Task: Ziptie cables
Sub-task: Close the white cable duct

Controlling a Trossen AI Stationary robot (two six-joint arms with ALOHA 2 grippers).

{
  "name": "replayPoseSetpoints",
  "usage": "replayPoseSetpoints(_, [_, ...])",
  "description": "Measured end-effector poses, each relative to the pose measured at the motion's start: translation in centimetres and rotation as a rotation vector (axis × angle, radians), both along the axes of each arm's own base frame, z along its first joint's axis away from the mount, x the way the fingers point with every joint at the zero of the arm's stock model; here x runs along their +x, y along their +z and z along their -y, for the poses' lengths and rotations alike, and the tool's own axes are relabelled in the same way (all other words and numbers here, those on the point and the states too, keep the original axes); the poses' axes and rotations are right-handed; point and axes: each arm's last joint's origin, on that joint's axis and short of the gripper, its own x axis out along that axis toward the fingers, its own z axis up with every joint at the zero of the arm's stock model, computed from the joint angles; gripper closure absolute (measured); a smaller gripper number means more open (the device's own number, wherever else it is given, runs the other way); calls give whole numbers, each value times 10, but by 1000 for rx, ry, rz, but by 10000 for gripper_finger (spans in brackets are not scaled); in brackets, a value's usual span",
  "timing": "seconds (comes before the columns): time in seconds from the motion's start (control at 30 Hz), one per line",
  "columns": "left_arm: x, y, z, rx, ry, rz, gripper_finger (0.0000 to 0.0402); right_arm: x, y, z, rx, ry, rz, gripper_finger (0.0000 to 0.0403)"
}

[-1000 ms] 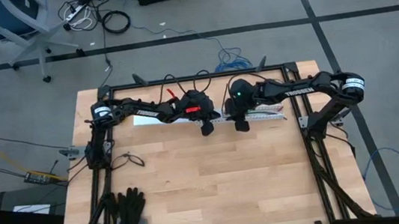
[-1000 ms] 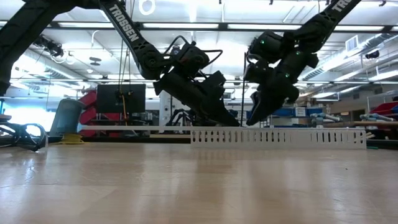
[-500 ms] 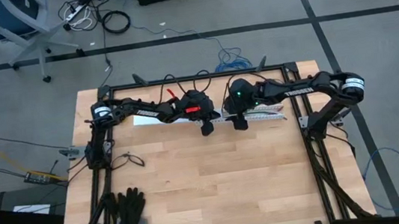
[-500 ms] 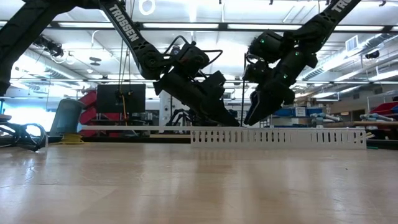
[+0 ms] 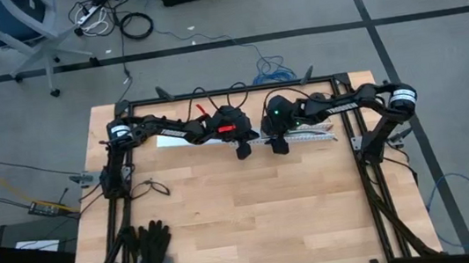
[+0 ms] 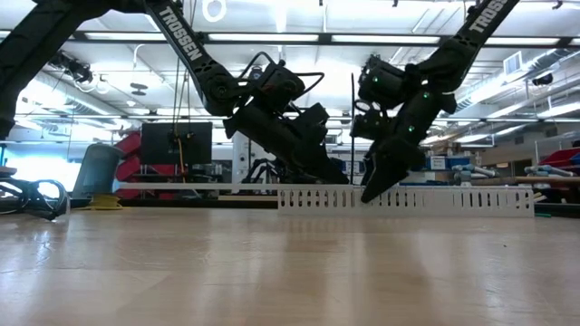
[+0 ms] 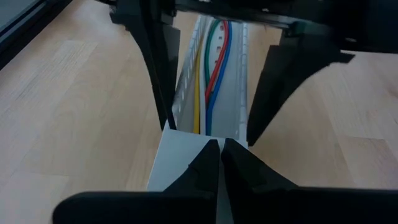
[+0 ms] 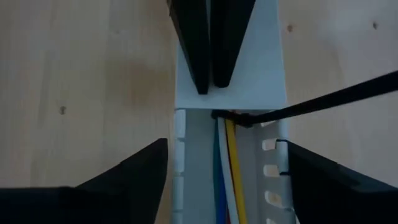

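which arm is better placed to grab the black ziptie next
Right, probably. The right pincer is open, straddling the white channel beside the black ziptie over the cables. The left pincer is shut, pressed on the channel's cover.

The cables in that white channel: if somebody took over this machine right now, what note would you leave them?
Left pincer: shut, tips pressed on the flat white cover at the end of the slotted channel.
Right pincer: open, straddling the channel facing the left one, holding nothing.
The cables (red, green, blue, yellow) lie lengthwise inside the channel.
Done: a black ziptie is looped around the cables at the cover's edge, its long tail sticking out sideways.
Left: whether the loop is fully tight cannot be told; check it and deal with the tail.
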Motion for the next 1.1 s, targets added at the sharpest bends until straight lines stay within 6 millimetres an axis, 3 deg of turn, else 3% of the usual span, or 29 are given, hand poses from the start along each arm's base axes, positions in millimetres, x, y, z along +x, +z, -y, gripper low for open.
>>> replayPoseSetpoints(0.43, [0,0,0,0,-1,1,401,-2,7,0,-20,0,18,200])
replayPoseSetpoints(1.1, [2,2,0,5,-11,37,401,0,8,0,-12,17,43,209])
